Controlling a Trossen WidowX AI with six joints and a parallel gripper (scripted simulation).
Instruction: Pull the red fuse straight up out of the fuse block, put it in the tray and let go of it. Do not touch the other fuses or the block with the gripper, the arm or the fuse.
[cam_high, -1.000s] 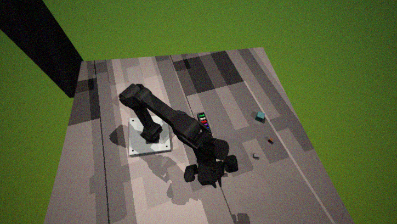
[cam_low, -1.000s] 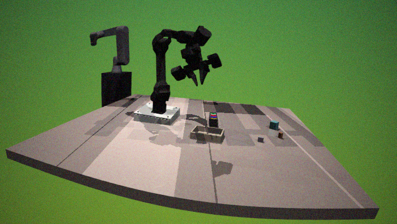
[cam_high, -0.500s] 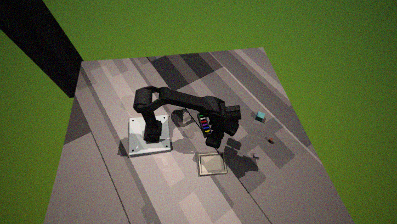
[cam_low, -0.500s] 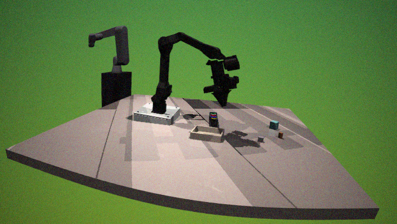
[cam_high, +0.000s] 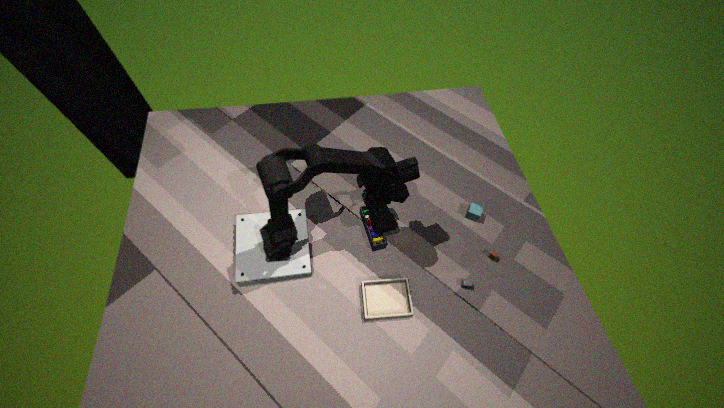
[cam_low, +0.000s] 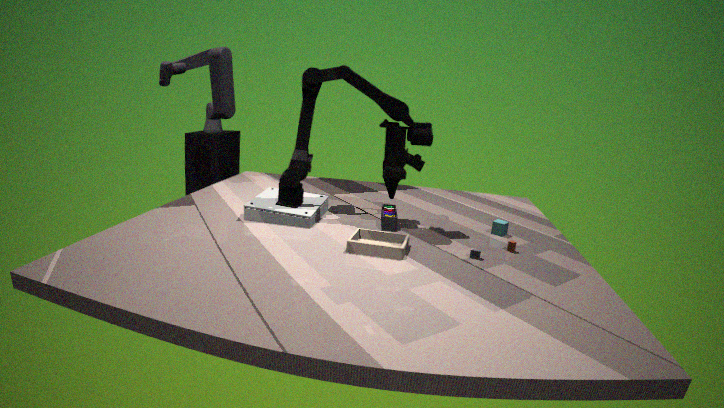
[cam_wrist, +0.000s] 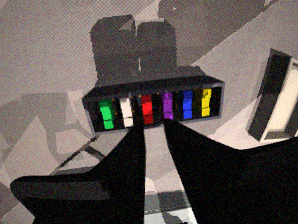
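Note:
The red fuse (cam_high: 369, 223) (cam_wrist: 147, 107) sits in the dark fuse block (cam_high: 378, 247) (cam_low: 389, 224) (cam_wrist: 150, 84), between the white fuse (cam_wrist: 126, 111) and the purple fuse (cam_wrist: 168, 106). Green, blue and yellow fuses also sit in the block. My gripper (cam_high: 387, 229) (cam_low: 391, 196) (cam_wrist: 153, 125) points down above the block, apart from it in the exterior view. Its fingers stand a narrow gap apart with nothing between them. The cream tray (cam_high: 387, 317) (cam_low: 374, 250) (cam_wrist: 276, 98) is empty and stands beyond the yellow end of the block.
A teal cube (cam_high: 474, 211) (cam_low: 500, 227), a small orange block (cam_high: 493, 255) (cam_low: 511, 246) and a small grey block (cam_high: 467, 284) (cam_low: 475, 254) lie right of the fuse block and tray. A second arm (cam_low: 221, 83) stands on a black pedestal (cam_low: 211, 162) behind the table.

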